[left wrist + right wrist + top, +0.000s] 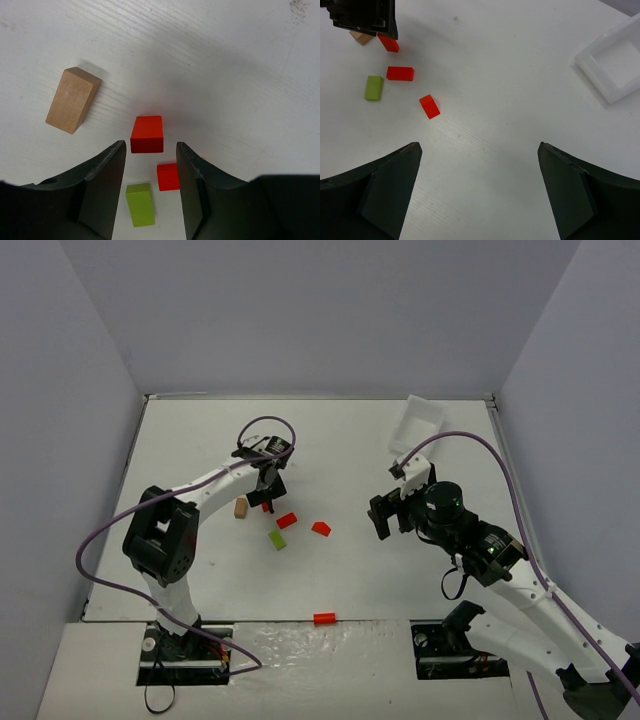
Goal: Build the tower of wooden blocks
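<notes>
No wood block tower stands in any view; the blocks lie loose and apart on the white table. My left gripper (268, 485) (150, 150) hangs low over them, jaws apart. A red block (147, 134) (266, 506) lies at its fingertips with a gap on each side, touching neither finger. A tan block (73, 100) (241, 507) lies to the left. A second red block (168, 176) (287, 521) and a lime green block (140, 204) (277, 540) lie on the near side of the tips. A third red block (321, 529) (429, 106) lies further right. My right gripper (385, 515) (480, 150) is wide open over bare table.
A white rectangular tray (417, 423) (615, 62) sits at the back right. One more red block (324, 618) lies at the table's near edge between the arm bases. Grey walls close in the table on three sides.
</notes>
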Motion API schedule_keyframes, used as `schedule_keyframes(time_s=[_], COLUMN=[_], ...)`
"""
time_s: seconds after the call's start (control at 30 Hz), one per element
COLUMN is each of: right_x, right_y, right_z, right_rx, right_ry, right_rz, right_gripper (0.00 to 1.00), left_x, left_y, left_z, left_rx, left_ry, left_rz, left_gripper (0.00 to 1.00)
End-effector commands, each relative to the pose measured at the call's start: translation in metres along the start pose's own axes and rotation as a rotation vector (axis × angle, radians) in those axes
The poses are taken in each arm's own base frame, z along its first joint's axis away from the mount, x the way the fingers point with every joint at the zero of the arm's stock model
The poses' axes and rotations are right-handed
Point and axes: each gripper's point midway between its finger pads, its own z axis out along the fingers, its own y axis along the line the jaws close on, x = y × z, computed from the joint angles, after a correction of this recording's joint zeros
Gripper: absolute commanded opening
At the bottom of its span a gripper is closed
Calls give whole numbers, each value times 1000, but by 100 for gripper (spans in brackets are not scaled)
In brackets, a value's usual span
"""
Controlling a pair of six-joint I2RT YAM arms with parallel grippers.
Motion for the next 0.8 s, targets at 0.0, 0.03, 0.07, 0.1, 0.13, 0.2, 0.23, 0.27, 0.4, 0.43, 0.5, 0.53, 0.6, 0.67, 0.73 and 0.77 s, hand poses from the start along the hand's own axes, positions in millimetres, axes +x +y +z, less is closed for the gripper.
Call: schedule_keyframes(time_s=[0.0,0.03,0.07,0.1,0.13,0.2,0.23,0.27,0.4,0.43,0.5,0.53,0.6,0.67,0.73,0.77], right_x=[-10,-10,-9,-9,-8,-8,-9,-8,-8,-7,-7,-7,-8,-9,-9,-10], right_y=[-7,-7,-7,-7,-6,-6,-6,-6,-6,-6,-6,-6,-6,-6,-5,-5], right_z=[4,4,4,4,5,5,5,5,6,6,6,6,6,6,6,6], right_rx=[34,34,33,32,31,27,27,28,29,28,27,27,27,27,23,23], right_ry=[-37,-36,-36,-33,-31,-31,-31,-29,-26,-26,-26,-26,-27,-28,-29,-29], right_rz=[-5,-5,-6,-5,-6,-8,-7,-7,-8,-9,-8,-9,-12,-13,-15,-17], right_gripper=[100,100,100,100,100,100,100,100,100,100,100,100,100,100,100,100], left_x=[-15,-16,-16,-16,-16,-15,-15,-15,-15,-16,-17,-18,-22,-28,-36,-40], left_y=[-6,-5,-4,-4,-4,-3,-3,-3,-3,-3,-3,-2,-2,-1,4,6], left_z=[-9,-8,-7,-7,-7,-6,-6,-6,-7,-8,-10,-12,-19,-29,-41,-48], left_rx=[24,22,20,19,19,18,17,17,18,21,26,30,44,57,61,70], left_ry=[-25,-24,-22,-22,-21,-17,-16,-16,-19,-19,-21,-25,-37,-55,-84,-98], left_rz=[-45,-46,-48,-49,-50,-50,-51,-51,-49,-47,-39,-33,-21,0,42,73], left_gripper=[41,41,40,40,38,36,36,35,25,23,15,11,5,1,0,0])
